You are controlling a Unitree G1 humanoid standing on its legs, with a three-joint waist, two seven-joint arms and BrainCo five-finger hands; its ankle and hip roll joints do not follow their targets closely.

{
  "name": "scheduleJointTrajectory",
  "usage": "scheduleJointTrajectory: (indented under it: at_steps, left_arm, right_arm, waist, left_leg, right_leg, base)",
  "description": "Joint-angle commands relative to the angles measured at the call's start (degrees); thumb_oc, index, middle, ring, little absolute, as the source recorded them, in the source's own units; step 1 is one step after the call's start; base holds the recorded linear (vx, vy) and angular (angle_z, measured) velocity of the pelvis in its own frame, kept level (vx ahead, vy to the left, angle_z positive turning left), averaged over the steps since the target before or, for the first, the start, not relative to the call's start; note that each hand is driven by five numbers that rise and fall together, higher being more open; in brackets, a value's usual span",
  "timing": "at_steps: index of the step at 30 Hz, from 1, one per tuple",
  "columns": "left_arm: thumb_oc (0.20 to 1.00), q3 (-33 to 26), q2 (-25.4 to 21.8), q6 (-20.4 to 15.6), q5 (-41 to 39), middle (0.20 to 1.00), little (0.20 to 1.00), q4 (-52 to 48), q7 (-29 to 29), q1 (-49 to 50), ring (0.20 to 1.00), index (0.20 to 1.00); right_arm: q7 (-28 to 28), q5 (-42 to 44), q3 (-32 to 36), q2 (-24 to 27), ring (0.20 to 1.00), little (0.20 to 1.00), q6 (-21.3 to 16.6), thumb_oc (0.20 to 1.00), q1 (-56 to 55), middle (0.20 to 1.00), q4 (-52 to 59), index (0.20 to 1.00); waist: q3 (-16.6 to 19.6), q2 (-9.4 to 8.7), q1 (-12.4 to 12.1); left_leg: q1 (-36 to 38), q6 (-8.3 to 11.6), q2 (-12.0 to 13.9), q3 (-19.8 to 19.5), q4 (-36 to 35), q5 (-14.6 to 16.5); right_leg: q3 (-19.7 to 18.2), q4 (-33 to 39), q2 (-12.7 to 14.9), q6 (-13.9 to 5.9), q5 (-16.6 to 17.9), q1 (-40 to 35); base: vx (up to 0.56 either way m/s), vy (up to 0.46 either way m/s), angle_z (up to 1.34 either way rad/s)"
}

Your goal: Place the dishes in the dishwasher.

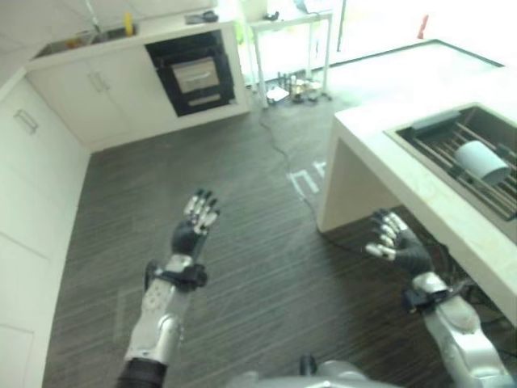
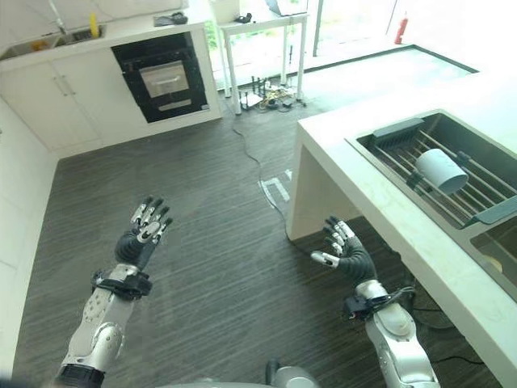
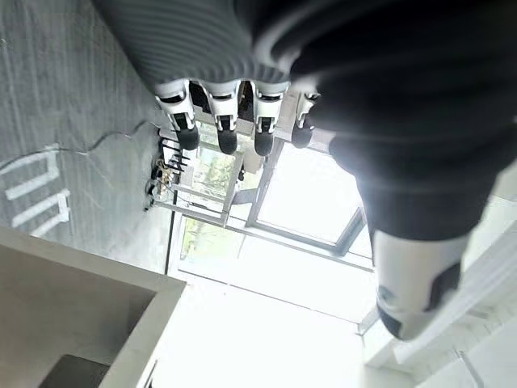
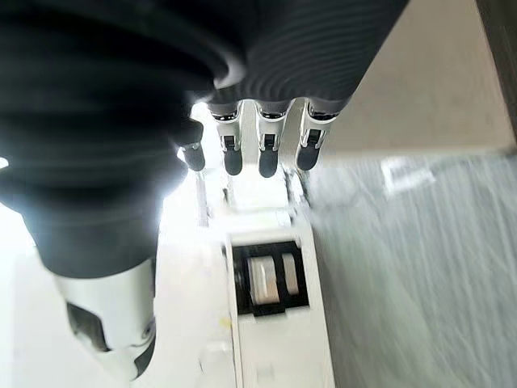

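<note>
**Empty-handed at the counter, one cup waiting in the rack**

I have both hands raised over the dark plank floor (image 1: 242,242) with nothing in either. The left hand (image 1: 196,222) is held up well out from the counter, its fingers straight and spread. The right hand (image 2: 346,250) hangs just beside the white counter (image 2: 380,202), below its top edge, fingers spread open and the thumb apart; its own wrist view confirms that the fingers hold nothing.

The one dish I can make out is a white cup (image 2: 442,170), lying on its side on the slatted rack (image 2: 404,166) set into the countertop. It is well apart from the right hand and above it. Across the room, under the far worktop, sits a dark-fronted appliance (image 1: 194,74); I take it for the dishwasher, though I cannot be sure from here.

I judge the cup to be light, rigid and smooth-glazed, so likely slippery if wet and breakable if dropped on this floor. I would take it round the body, thumb on one side and fingers opposite, near the middle and not by the rim. I cannot see a handle. Lying on slats, it may roll at first touch.
</note>
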State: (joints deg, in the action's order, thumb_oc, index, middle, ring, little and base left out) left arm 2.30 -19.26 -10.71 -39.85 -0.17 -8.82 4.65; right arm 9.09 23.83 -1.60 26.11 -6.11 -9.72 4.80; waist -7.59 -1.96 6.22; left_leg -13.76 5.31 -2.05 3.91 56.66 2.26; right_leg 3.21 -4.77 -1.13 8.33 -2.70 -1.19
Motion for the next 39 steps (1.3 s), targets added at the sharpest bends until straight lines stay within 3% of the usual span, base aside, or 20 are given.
scheduleJointTrajectory:
  at_steps: [1,5,7,8,10,12,14,17,20,22,23,24,25,26,28,32,37,39]
  left_arm:
    - [1.000,-3.23,-2.43,-5.55,-2.75,1.000,1.000,-4.53,-0.08,1.43,1.000,1.000]
    - [1.000,-6.68,-2.90,-8.04,-4.29,1.000,1.000,-6.74,-0.88,3.40,1.000,1.000]
    - [1.000,-7.87,-2.24,-9.14,-4.36,1.000,1.000,-7.50,-1.85,4.38,1.000,1.000]
    - [1.000,-8.68,-1.96,-10.57,-3.07,1.000,1.000,-9.36,-2.76,5.76,1.000,1.000]
    - [1.000,-8.04,-3.02,-11.02,-0.89,1.000,1.000,-9.24,-1.09,4.45,1.000,1.000]
    - [1.000,-7.46,-4.55,-10.05,-0.21,1.000,1.000,-9.50,0.12,2.51,1.000,1.000]
    - [1.000,-6.60,-5.57,-9.66,1.32,1.000,1.000,-9.43,0.27,0.83,1.000,1.000]
    - [1.000,-6.17,-6.38,-8.88,1.23,1.000,1.000,-10.69,0.04,0.00,1.000,1.000]
    - [1.000,-6.23,-6.30,-8.91,0.21,1.000,1.000,-11.73,-2.57,-0.18,1.000,1.000]
    - [1.000,-6.33,-6.48,-9.94,1.62,1.000,1.000,-13.41,-1.84,0.67,1.000,1.000]
    - [1.000,-6.31,-6.62,-10.33,2.36,1.000,1.000,-13.83,-1.18,0.91,1.000,1.000]
    - [1.000,-6.15,-6.91,-10.68,3.26,1.000,1.000,-15.08,0.15,1.32,1.000,1.000]
    - [1.000,-6.05,-6.88,-10.50,3.60,1.000,1.000,-15.22,0.40,1.31,1.000,1.000]
    - [1.000,-5.82,-6.92,-10.35,4.81,1.000,1.000,-15.48,1.36,1.47,1.000,1.000]
    - [1.000,-5.91,-7.38,-9.83,5.54,1.000,1.000,-15.39,1.98,1.84,1.000,1.000]
    - [1.000,-6.08,-7.33,-9.68,2.05,1.000,1.000,-14.07,2.21,1.47,1.000,1.000]
    - [1.000,-5.41,-5.98,-9.21,-2.28,1.000,1.000,-13.58,1.53,0.62,1.000,1.000]
    - [1.000,-5.00,-5.61,-9.52,-3.21,1.000,1.000,-13.83,1.61,0.34,1.000,1.000]
  right_arm:
    - [1.03,4.67,2.00,2.03,1.000,1.000,-4.19,1.000,2.66,1.000,4.43,1.000]
    - [2.61,3.51,2.59,1.50,1.000,1.000,-2.38,1.000,3.97,1.000,6.04,1.000]
    - [3.16,2.30,2.72,0.90,1.000,1.000,-2.39,1.000,3.78,1.000,6.51,1.000]
    - [2.92,2.58,2.84,1.36,1.000,1.000,-3.43,1.000,3.12,1.000,7.10,1.000]
    - [2.33,3.35,3.12,1.41,1.000,1.000,-3.09,1.000,3.35,1.000,7.41,1.000]
    - [2.32,5.44,4.27,1.51,1.000,1.000,-2.05,1.000,2.54,1.000,9.24,1.000]
    - [3.17,5.07,4.68,0.65,1.000,1.000,-2.10,1.000,1.53,1.000,10.27,1.000]
    - [2.53,5.01,4.24,0.49,1.000,1.000,-2.50,1.000,1.02,1.000,11.15,1.000]
    - [3.17,4.99,2.57,-0.41,1.000,1.000,-1.68,1.000,3.25,1.000,9.81,1.000]
    - [3.70,4.39,0.36,-1.04,1.000,1.000,-0.90,1.000,5.32,1.000,9.68,1.000]
    - [3.80,4.50,-0.29,-1.16,1.000,1.000,-0.98,1.000,5.90,1.000,9.58,1.000]
    - [3.36,5.16,-1.75,-0.90,1.000,1.000,-1.06,1.000,7.83,1.000,9.35,1.000]
    - [3.07,5.09,-2.10,-1.01,1.000,1.000,-1.05,1.000,8.27,1.000,9.19,1.000]
    - [2.27,4.73,-3.45,-1.59,1.000,1.000,-1.41,1.000,9.56,1.000,8.63,1.000]
    - [1.48,4.51,-4.63,-2.62,1.000,1.000,-2.49,1.000,9.21,1.000,9.01,1.000]
    - [1.50,4.98,-3.93,-2.35,1.000,1.000,-3.90,1.000,6.86,1.000,9.55,1.000]
    - [0.07,5.55,-2.33,-1.36,1.000,1.000,-4.40,1.000,6.72,1.000,9.91,1.000]
    - [0.34,6.33,-1.10,-0.48,1.000,1.000,-4.62,1.000,6.56,1.000,9.89,1.000]
  waist:
    - [-0.34,-1.08,-0.66]
    - [0.08,0.88,-3.01]
    - [0.03,1.37,-4.30]
    - [-0.17,1.32,-5.53]
    - [0.05,1.24,-5.02]
    - [0.71,1.63,-4.77]
    - [1.62,1.34,-4.39]
    - [2.26,0.56,-5.06]
    - [2.42,0.43,-7.06]
    - [2.26,0.30,-9.47]
    - [2.11,0.21,-10.09]
    - [1.74,-0.47,-11.32]
    - [1.70,-0.58,-11.46]
    - [1.60,-1.01,-11.55]
    - [1.19,-1.02,-10.48]
    - [1.28,-0.73,-8.22]
    - [1.02,-0.80,-5.50]
    - [0.75,-0.65,-4.09]
  left_leg:
    - [6.60,-3.07,5.00,0.70,-26.62,-9.47]
    - [10.18,-2.78,5.26,-5.34,-56.11,-11.35]
    - [8.91,-2.06,4.95,-9.26,-59.69,-13.39]
    - [6.49,-1.98,5.22,-11.66,-60.37,-13.47]
    - [8.16,-2.60,5.17,-9.22,-60.25,-11.19]
    - [9.27,-3.53,4.69,-9.44,-60.21,-10.30]
    - [11.04,-4.66,3.74,-8.13,-60.94,-9.20]
    - [12.65,-5.87,2.34,-7.54,-61.49,-7.84]
    - [13.65,-6.20,2.41,-5.19,-61.66,-7.01]
    - [14.73,-5.58,3.16,-1.09,-61.66,-5.81]
    - [14.95,-5.29,3.56,0.52,-61.66,-5.38]
    - [15.50,-4.82,3.91,4.25,-61.66,-4.37]
    - [15.61,-4.79,3.93,4.82,-61.66,-4.21]
    - [16.19,-4.69,4.01,6.85,-61.66,-3.55]
    - [18.31,-5.12,3.83,8.66,-61.66,-1.58]
    - [20.38,-5.80,4.12,10.41,-61.59,-0.39]
    - [21.16,-4.81,6.54,11.33,-56.80,0.84]
    - [20.66,-3.98,7.98,11.31,-51.86,1.15]
  right_leg:
    - [-1.65,3.44,0.42,-7.05,5.03,-1.85]
    - [-7.01,4.41,-1.66,-8.41,2.23,-4.91]
    - [-9.70,4.43,-1.93,-8.39,0.46,-7.26]
    - [-12.10,3.76,-0.66,-8.83,-2.25,-10.44]
    - [-11.20,3.14,1.31,-10.15,-2.98,-11.41]
    - [-10.35,1.37,2.51,-11.55,-3.25,-10.90]
    - [-8.14,-2.30,4.36,-13.15,-1.23,-8.56]
    - [-4.44,-5.14,6.22,-13.97,-0.30,-6.06]
    - [1.78,-6.18,7.21,-14.44,-0.01,-4.20]
    - [10.47,-1.83,9.10,-14.78,0.71,-3.37]
    - [12.72,-0.06,9.70,-14.91,1.61,-3.03]
    - [18.13,5.52,11.31,-15.79,6.30,-2.05]
    - [18.59,6.32,11.58,-15.94,7.16,-1.96]
    - [19.94,8.47,12.65,-16.56,10.14,-1.32]
    - [18.44,9.10,13.67,-17.34,13.44,1.19]
    - [16.93,9.21,12.34,-17.18,12.06,1.43]
    - [13.62,9.03,9.75,-14.98,9.66,0.16]
    - [11.93,8.49,8.37,-13.42,8.78,-0.45]
  base:
    - [0.31,0.118,-0.67]
    - [0.41,0.308,-0.81]
    - [0.47,0.401,-1.19]
    - [0.48,0.484,-1.28]
    - [0.33,0.436,-1.60]
    - [0.18,0.361,-1.14]
    - [0.19,0.371,-0.33]
    - [0.10,0.228,-0.41]
    - [0.03,0.150,-0.71]
    - [-0.03,0.053,-1.26]
    - [-0.05,-0.099,-2.36]
    - [-0.03,-0.135,-2.67]
    - [0.00,-0.207,-2.24]
    - [0.03,-0.132,-1.15]
    - [0.20,-0.316,-0.94]
    - [0.29,-0.445,-0.16]
    - [0.22,-0.388,-0.29]
    - [0.22,-0.378,-0.16]
